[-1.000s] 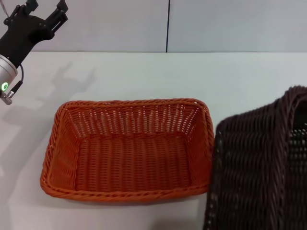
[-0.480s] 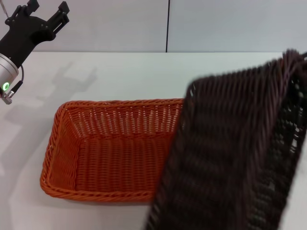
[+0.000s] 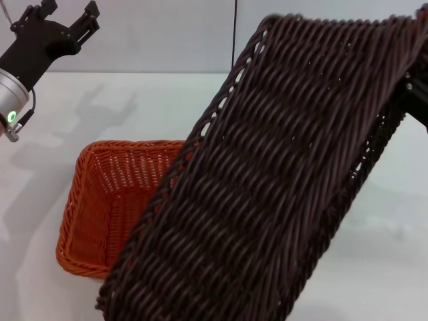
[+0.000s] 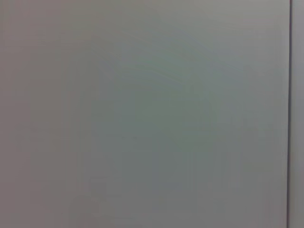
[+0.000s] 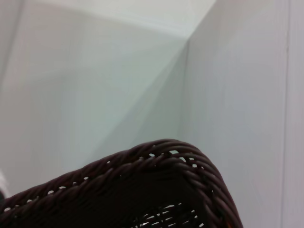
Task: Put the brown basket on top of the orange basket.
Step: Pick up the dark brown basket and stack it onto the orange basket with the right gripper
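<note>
The brown basket [image 3: 281, 187] hangs tilted in the air in the head view, the outside of its long side facing me, and it covers the right part of the orange basket [image 3: 110, 200]. The orange basket rests on the white table with only its left end showing. My right gripper [image 3: 416, 95] shows as a black part at the brown basket's upper right end, shut on its rim. The braided rim of the brown basket [image 5: 142, 185] fills the near part of the right wrist view. My left gripper [image 3: 65, 12] is raised at the far left, open and holding nothing.
The white table [image 3: 134, 100] stretches behind and left of the baskets, up to a pale wall with a dark vertical seam [image 3: 235, 33]. The left wrist view shows only that plain wall [image 4: 142, 114].
The brown basket has risen from the right side and swung left and up, now over much of the orange basket. The left arm has barely moved.
</note>
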Robot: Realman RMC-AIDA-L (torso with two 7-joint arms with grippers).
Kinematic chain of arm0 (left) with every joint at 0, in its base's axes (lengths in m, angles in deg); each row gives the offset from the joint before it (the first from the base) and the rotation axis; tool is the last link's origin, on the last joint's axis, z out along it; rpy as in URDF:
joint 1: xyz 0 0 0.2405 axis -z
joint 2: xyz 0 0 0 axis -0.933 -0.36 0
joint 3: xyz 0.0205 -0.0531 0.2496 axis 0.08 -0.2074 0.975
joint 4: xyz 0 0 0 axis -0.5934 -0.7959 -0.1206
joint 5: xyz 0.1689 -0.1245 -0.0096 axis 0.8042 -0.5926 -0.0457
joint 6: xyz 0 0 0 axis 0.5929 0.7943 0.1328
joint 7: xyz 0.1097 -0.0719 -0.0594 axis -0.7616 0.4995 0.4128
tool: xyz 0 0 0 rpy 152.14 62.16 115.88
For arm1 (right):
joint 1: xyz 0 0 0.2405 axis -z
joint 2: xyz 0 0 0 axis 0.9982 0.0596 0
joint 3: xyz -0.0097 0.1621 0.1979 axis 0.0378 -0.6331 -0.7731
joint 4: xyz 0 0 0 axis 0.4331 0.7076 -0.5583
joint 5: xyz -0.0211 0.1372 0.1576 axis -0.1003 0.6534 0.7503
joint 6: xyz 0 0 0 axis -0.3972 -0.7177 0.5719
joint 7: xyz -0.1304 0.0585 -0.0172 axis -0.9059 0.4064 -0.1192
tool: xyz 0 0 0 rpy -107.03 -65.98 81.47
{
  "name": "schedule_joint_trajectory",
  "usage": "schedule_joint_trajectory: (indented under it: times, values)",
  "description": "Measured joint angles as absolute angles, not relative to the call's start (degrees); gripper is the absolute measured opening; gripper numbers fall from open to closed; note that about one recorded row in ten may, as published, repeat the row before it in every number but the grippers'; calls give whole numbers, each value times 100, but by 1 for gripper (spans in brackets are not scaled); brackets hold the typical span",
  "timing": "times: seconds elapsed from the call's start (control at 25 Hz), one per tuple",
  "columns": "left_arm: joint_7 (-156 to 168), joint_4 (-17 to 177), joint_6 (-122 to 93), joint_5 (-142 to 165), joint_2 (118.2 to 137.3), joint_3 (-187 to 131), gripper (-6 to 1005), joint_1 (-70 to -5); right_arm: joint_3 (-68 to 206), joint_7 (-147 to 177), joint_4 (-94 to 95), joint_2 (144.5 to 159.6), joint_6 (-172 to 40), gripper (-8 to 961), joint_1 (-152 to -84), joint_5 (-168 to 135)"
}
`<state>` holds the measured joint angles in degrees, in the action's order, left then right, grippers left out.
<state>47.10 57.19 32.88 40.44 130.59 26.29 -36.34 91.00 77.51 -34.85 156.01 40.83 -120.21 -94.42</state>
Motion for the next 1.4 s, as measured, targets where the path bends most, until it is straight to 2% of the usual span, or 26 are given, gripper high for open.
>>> schedule_joint_trajectory:
  times: [0.36,0.64,1.4]
  values:
    - [4679,5719,3189,4042,13060,2642,844,-3557,9080,7009,-2353,15767,3878,131,-11923,-8961]
    - [4677,5719,2998,4046,13061,2658,844,-3443,9005,6565,-1349,15830,3652,131,-11683,-8462]
    - [4641,5722,2693,4063,13061,2787,844,-3247,8717,4857,1050,15866,3645,132,-11548,-8074]
